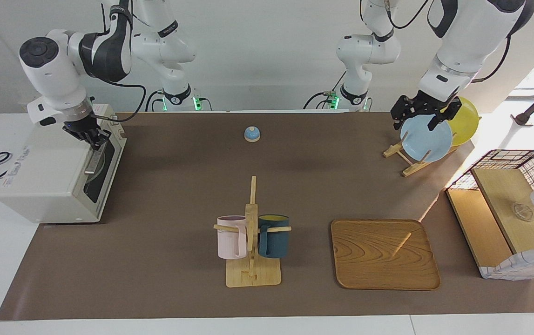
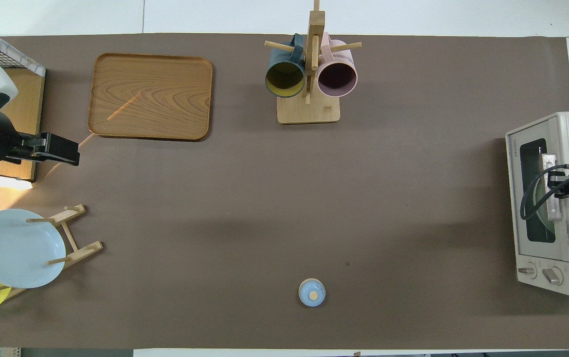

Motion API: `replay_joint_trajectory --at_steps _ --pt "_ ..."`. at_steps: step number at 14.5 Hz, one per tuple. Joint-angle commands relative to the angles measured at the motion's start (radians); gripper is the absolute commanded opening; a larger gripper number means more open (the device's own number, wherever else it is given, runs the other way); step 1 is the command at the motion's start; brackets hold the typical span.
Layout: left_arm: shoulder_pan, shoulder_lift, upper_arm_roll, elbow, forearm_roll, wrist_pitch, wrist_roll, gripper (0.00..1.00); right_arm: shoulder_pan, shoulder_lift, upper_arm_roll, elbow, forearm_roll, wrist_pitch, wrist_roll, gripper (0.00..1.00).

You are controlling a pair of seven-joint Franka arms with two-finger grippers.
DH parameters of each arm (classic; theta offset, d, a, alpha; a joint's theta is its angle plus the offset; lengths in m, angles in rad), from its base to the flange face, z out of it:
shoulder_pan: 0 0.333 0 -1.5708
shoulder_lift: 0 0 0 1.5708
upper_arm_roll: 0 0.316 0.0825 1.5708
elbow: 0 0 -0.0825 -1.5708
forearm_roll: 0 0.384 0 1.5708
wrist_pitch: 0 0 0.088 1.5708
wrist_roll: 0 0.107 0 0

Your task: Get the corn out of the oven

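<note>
The off-white oven (image 1: 48, 181) stands at the right arm's end of the table, its dark glass door (image 2: 532, 163) closed. The corn is hidden. My right gripper (image 1: 91, 137) is shut, with its tips near the middle of the silver bar handle (image 1: 93, 160), along the door's top edge. In the overhead view the right gripper (image 2: 558, 179) covers part of the handle (image 2: 553, 210). Whether it grips the bar I cannot tell. My left gripper (image 1: 416, 122) waits open over the gap between the tray and the plate rack, holding nothing; the overhead view shows the left gripper (image 2: 72, 152) from the side.
A plate rack (image 1: 404, 160) holds the blue plate and a yellow plate (image 1: 467, 121). A wooden tray (image 1: 385, 253), a mug tree (image 1: 252, 232) with two mugs, a small blue knobbed lid (image 1: 252, 134) and a wire basket (image 1: 509, 158) with wooden boards are on the table.
</note>
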Motion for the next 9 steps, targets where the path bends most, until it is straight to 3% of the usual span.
replay_joint_trajectory --at_steps 1,9 --pt "0.006 -0.014 -0.007 -0.012 0.006 0.012 0.001 1.00 -0.028 0.009 0.008 -0.016 -0.012 0.042 0.013 0.00" --pt "0.006 -0.014 -0.007 -0.011 0.006 0.012 0.000 1.00 -0.014 0.032 0.012 -0.018 0.010 0.043 0.032 0.00"
